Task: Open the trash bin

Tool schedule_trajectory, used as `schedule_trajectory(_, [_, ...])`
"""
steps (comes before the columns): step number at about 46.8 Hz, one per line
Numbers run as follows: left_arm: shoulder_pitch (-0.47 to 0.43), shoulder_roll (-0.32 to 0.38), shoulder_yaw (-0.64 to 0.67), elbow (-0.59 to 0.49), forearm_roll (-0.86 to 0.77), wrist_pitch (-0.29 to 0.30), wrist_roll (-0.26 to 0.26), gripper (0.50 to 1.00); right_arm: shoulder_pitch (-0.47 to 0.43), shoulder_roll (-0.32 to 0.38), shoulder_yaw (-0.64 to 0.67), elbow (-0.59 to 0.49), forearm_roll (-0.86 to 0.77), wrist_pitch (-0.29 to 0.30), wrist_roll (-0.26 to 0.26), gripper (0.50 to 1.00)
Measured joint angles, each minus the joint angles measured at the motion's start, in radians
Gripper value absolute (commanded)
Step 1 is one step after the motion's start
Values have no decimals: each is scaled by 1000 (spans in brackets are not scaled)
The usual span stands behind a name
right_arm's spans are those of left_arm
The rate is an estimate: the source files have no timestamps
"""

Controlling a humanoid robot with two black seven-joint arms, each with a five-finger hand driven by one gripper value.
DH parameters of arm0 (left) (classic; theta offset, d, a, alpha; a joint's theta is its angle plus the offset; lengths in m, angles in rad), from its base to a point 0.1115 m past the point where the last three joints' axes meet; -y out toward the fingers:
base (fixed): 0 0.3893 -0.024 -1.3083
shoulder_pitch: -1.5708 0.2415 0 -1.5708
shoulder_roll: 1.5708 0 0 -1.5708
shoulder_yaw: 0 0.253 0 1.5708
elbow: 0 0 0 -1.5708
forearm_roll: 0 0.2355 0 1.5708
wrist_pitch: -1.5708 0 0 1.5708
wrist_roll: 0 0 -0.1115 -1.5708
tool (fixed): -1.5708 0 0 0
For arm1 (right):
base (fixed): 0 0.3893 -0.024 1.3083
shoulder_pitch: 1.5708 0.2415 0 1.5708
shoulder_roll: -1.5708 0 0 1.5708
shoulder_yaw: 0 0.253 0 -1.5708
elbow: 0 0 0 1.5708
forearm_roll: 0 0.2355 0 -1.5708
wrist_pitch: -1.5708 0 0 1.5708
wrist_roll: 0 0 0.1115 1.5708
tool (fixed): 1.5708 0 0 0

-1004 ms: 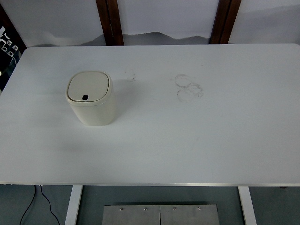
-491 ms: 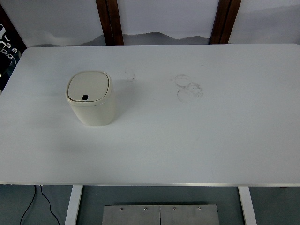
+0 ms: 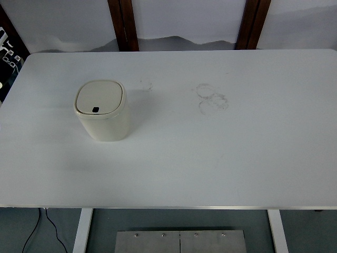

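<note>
Comparing with the last second, nothing on the desk has shifted: the trash bin (image 3: 102, 110) stands upright on the tabletop (image 3: 221, 158), well left of the ring stains (image 3: 211, 98), lid shut. Only part of one hand is in view, so the fingers cannot be judged; opening has not started.

I read this as a lab or test room: a bare white desk (image 3: 210, 158) on white metal legs (image 3: 82, 230), faint ring stains (image 3: 211, 98) at one o'clock, a plain pale wall with dark wooden posts (image 3: 123, 25) at twelve, and a loose black cable (image 3: 37, 232) at seven.
</note>
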Motion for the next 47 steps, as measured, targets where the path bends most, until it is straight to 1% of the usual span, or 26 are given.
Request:
schedule_trajectory(4, [-5, 4, 0, -9, 0, 5, 1, 1000, 0, 0, 0, 0, 0, 0, 0, 995])
schedule_trajectory(7, [-8, 10, 2, -35, 0, 12, 11, 1000, 0, 0, 0, 0, 0, 0, 0, 995])
schedule_trajectory(9, [-9, 16, 2, -64, 0, 29, 27, 1000, 0, 0, 0, 0, 0, 0, 0, 995])
schedule_trajectory(11, [-9, 22, 2, -99, 0, 58, 44, 1000, 0, 0, 0, 0, 0, 0, 0, 995])
schedule_trajectory(15, [-6, 52, 3, -194, 0, 128, 74, 1000, 0, 0, -1, 0, 0, 0, 0, 995])
schedule_trajectory(20, [-3, 113, 3, -354, 0, 204, 81, 1000, 0, 0, -1, 0, 0, 0, 0, 995])
schedule_trajectory(23, [-9, 154, 4, -434, 0, 234, 82, 1000, 0, 0, -2, 0, 0, 0, 0, 995])
schedule_trajectory(26, [-32, 198, 7, -503, 0, 251, 85, 1000, 0, 0, -2, 0, 0, 0, 0, 995])
schedule_trajectory(30, [-81, 249, 37, -586, 0, 266, 117, 1000, 0, 0, -2, 0, 0, 0, 0, 995])
schedule_trajectory(33, [-130, 289, 95, -638, 0, 269, 151, 1000, 0, 0, -2, 0, 0, 0, 0, 995])
schedule_trajectory(36, [-198, 326, 184, -684, 0, 270, 176, 1000, 0, 0, -2, 0, 0, 0, 0, 995])
schedule_trajectory(40, [-317, 356, 344, -728, 0, 263, 198, 1000, 0, 0, -2, 0, 0, 0, 0, 995])
schedule_trajectory(43, [-423, 366, 489, -749, 1, 252, 219, 1000, 0, 0, -2, 0, 0, 0, 0, 995])
schedule_trajectory(47, [-561, 365, 684, -758, 3, 215, 231, 1000, 0, 0, -2, 0, 0, 0, 0, 995])
